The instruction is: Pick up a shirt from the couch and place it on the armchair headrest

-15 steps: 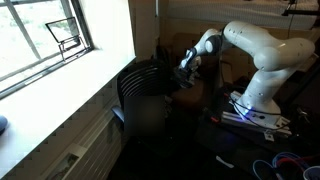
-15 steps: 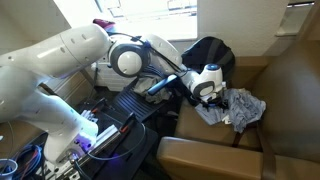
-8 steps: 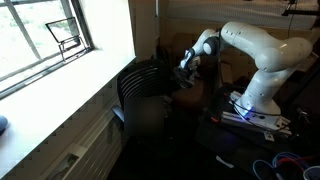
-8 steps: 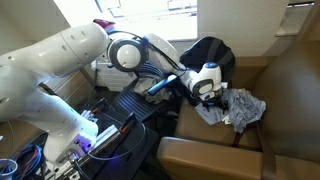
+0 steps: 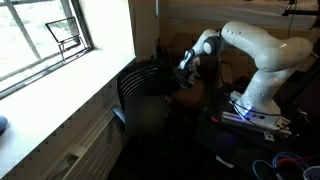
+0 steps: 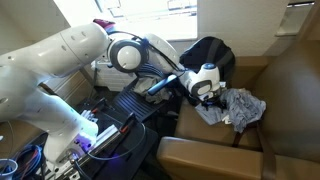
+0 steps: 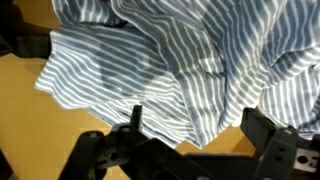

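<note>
A crumpled blue-and-white striped shirt point(image 6: 238, 107) lies on the brown couch seat point(image 6: 280, 100). In the wrist view the shirt point(image 7: 170, 55) fills the upper picture, with tan couch below it. My gripper point(image 6: 208, 93) hovers at the shirt's near edge, fingers spread open; in the wrist view the gripper point(image 7: 195, 125) straddles the shirt's lower hem without closing on it. In an exterior view the gripper point(image 5: 187, 68) is dim and the shirt is hidden. A dark armchair point(image 5: 145, 95) stands beside the couch.
A black bag or cushion point(image 6: 210, 52) sits behind the shirt on the couch. The couch armrest point(image 6: 205, 155) lies in front. The robot base point(image 5: 255, 105) with cables stands on a dark stand. A window sill point(image 5: 60, 85) runs along the wall.
</note>
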Available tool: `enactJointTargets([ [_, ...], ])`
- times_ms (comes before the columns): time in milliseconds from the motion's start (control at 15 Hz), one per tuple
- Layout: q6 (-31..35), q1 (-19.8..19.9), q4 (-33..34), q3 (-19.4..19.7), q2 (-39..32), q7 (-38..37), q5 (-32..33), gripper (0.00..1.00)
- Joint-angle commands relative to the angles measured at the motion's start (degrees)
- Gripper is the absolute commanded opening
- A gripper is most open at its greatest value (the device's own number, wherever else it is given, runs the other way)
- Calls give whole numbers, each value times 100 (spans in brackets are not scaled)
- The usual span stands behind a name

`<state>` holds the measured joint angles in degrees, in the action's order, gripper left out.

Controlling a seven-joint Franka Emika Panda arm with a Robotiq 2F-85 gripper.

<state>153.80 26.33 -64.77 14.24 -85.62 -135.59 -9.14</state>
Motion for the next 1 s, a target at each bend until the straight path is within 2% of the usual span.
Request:
enactJointTargets([
  [0, 1024, 166, -302, -236, -3, 1092, 18, 100],
  [67, 1290, 249, -363, -368, -14, 1475, -14, 100],
  [133, 1476, 536, -382, -743, -21, 1742, 315, 100],
  [200, 1521, 705, -419, -1019, -23, 2315, 130, 100],
  [267, 1362, 955, -409, -1366, -26, 2686, 216, 100],
  [333, 1230, 367, -348, -678, -29, 2253, -336, 100],
  [400, 1223, 451, -354, -793, -33, 2465, -443, 100],
  [533, 1221, 371, -352, -663, -24, 2454, -565, 100],
  [600, 1121, 194, -350, -457, -21, 2229, -613, 75],
  [667, 1120, 135, -372, -385, -22, 2177, -694, 73],
  [933, 1214, 132, -386, -430, -22, 2349, -956, 46],
])
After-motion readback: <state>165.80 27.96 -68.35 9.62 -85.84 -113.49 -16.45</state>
